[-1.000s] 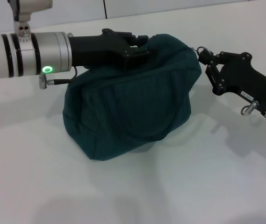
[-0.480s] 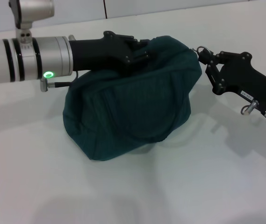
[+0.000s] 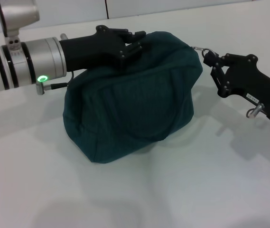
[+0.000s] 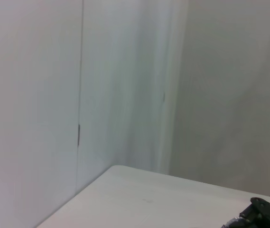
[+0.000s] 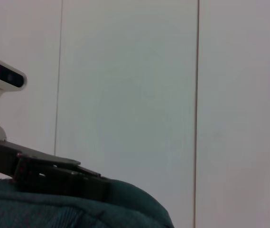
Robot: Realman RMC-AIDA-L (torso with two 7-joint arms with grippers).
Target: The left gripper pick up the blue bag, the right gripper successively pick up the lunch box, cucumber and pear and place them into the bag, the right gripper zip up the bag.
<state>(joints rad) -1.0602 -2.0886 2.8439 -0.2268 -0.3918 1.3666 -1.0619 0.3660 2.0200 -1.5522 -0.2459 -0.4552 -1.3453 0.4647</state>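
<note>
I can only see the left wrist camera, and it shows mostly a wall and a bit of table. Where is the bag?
Observer: The head view shows the blue bag sitting on the white table, bulging.
Operator: Is anything touching it?
Observer: Yes. The left gripper is against the bag's top, toward the robot's left.
Operator: And the other arm?
Observer: The right gripper is at the bag's right end, pinched on the metal zip pull.
</note>
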